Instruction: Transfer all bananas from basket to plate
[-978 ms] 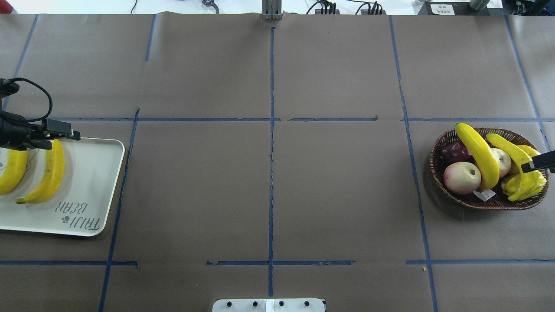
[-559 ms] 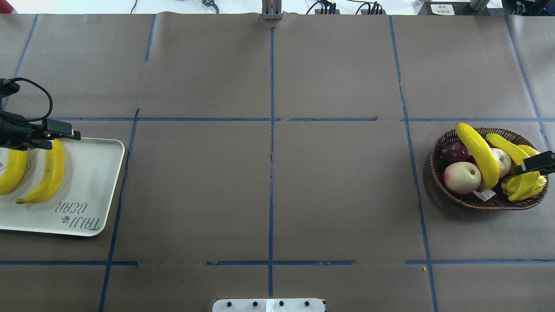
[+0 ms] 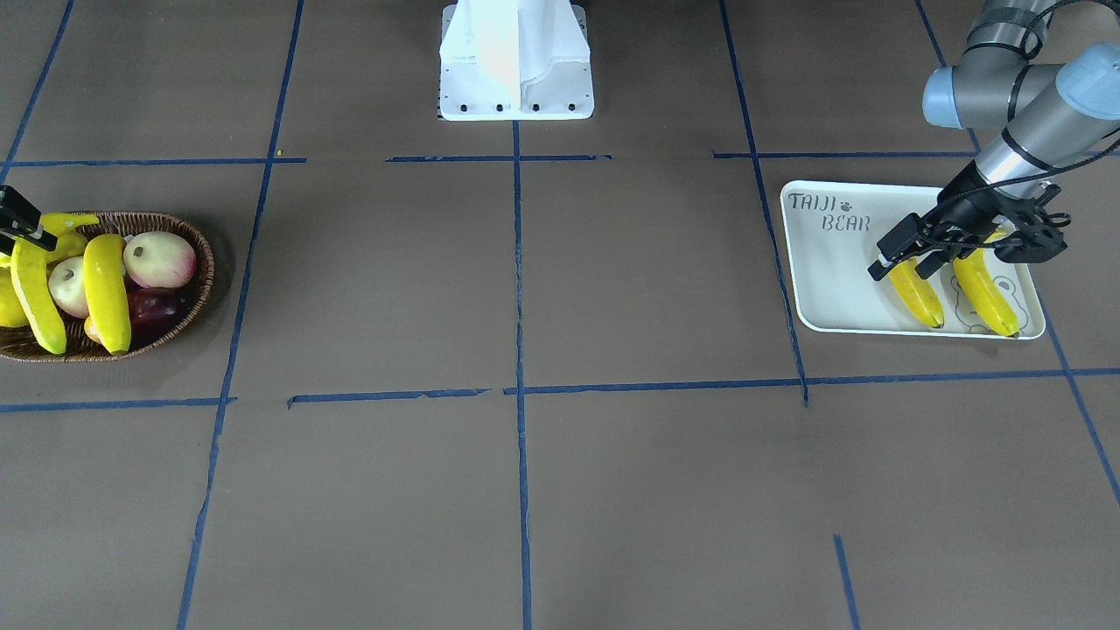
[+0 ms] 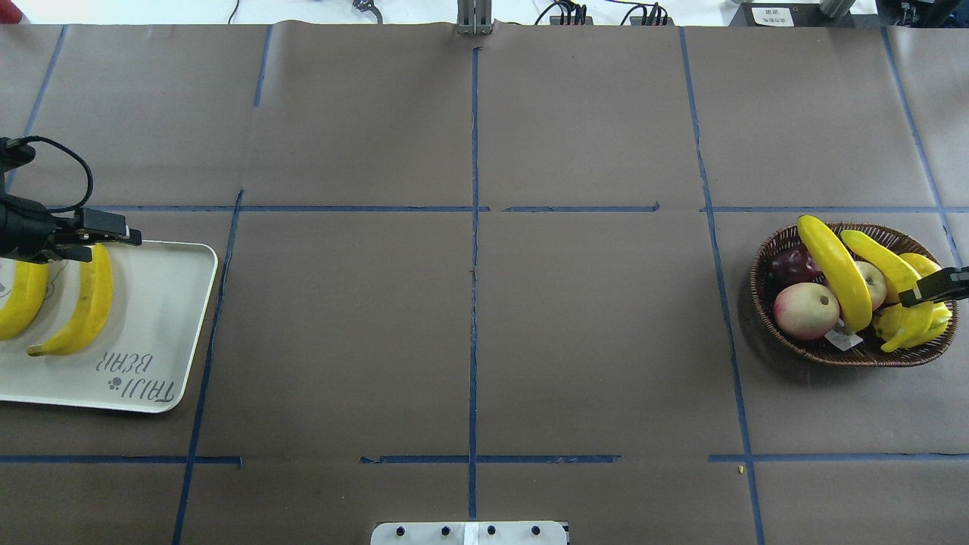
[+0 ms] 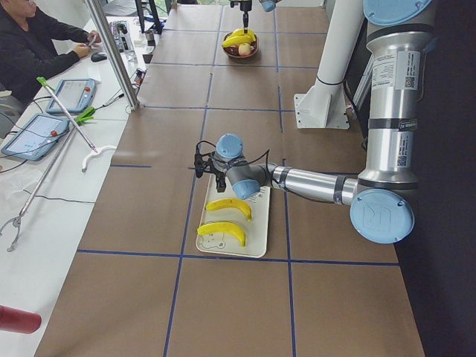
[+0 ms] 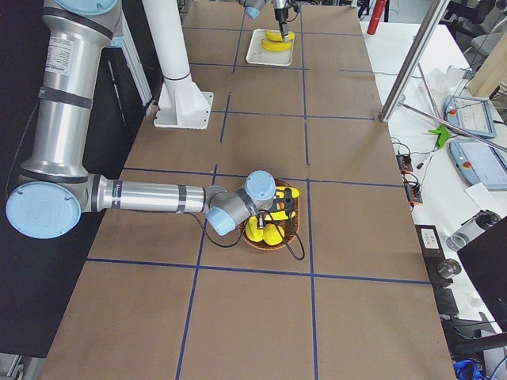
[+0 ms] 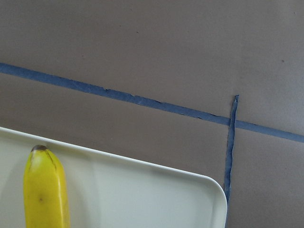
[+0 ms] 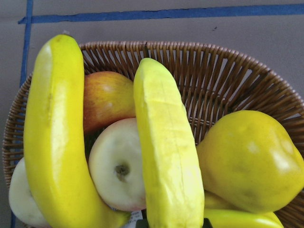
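Two bananas (image 4: 836,272) (image 4: 882,257) lie across the other fruit in the brown wicker basket (image 4: 757,303) at the right. My right gripper (image 4: 920,291) is down in the basket. In the right wrist view its fingertips are on both sides of the middle banana (image 8: 164,156), and it is still closing on it. Two more bananas (image 4: 87,303) (image 4: 19,299) lie on the white plate (image 4: 166,318) at the left. My left gripper (image 4: 113,248) is open just above the top end of the inner one (image 3: 916,293), not holding it.
The basket also holds a pink apple (image 4: 806,310), a dark red fruit (image 4: 793,265), a plump yellow pear (image 8: 247,161) and a yellow-green pointed fruit (image 4: 912,325). The robot base (image 3: 516,61) stands at mid table. Operators' benches run along the far side.
My right gripper has sunk a little and moved left onto the banana; that banana and the yellow-green fruit have shifted slightly. The left gripper has stayed over the plate.
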`<move>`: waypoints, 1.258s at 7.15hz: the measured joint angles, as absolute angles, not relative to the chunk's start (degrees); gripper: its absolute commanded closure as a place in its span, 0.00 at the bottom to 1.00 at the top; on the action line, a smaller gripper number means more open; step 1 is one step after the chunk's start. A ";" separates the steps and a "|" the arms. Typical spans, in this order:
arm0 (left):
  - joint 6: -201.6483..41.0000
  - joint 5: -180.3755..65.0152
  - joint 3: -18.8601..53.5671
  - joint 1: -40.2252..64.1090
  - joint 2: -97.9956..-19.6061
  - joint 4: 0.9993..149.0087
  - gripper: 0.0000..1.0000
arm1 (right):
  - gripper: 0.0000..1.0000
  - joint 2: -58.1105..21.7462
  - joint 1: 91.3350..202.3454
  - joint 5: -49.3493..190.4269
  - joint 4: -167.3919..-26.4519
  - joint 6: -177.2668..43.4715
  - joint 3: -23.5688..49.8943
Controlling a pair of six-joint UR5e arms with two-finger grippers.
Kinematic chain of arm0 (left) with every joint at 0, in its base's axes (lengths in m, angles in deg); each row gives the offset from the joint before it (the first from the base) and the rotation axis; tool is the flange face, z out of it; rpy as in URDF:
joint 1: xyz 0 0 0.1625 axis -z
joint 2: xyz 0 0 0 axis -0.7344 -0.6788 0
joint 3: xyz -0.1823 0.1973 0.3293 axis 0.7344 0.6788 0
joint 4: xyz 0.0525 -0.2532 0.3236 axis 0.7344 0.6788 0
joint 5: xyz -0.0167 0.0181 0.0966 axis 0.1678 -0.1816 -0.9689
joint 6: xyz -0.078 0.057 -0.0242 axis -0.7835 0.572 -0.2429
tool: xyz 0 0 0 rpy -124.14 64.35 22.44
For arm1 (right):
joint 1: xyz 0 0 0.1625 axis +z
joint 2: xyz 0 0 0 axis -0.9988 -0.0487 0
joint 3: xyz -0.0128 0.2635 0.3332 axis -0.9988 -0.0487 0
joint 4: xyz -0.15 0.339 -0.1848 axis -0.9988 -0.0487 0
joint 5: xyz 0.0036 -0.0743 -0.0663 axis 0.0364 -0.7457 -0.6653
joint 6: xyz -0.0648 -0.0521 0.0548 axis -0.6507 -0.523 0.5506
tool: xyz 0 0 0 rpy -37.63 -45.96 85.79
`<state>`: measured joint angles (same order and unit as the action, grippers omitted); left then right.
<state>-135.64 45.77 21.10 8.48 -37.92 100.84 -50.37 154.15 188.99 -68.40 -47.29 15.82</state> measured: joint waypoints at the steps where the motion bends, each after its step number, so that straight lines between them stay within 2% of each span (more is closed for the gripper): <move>1: -135.67 45.77 21.15 8.47 -37.95 100.87 0.00 | 1.00 -50.94 155.11 189.13 -67.21 -47.43 16.95; 3: -135.72 45.79 21.26 8.52 -38.15 100.97 0.00 | 1.00 -53.46 159.81 189.26 -60.43 -47.55 18.61; 5: -136.64 45.85 21.35 8.38 -38.62 101.14 0.00 | 1.00 -51.48 164.80 190.12 -55.32 -46.36 19.58; 7: -138.90 45.93 21.47 8.09 -40.16 101.13 0.00 | 1.00 -37.97 163.30 191.60 -58.04 -32.11 20.20; 9: -144.96 46.13 21.81 7.66 -43.53 101.07 0.00 | 1.00 -24.84 153.25 185.66 -59.96 -13.19 20.48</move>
<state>-144.96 46.13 21.81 7.66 -43.53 101.07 -24.84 153.25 185.66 -59.96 -13.19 20.48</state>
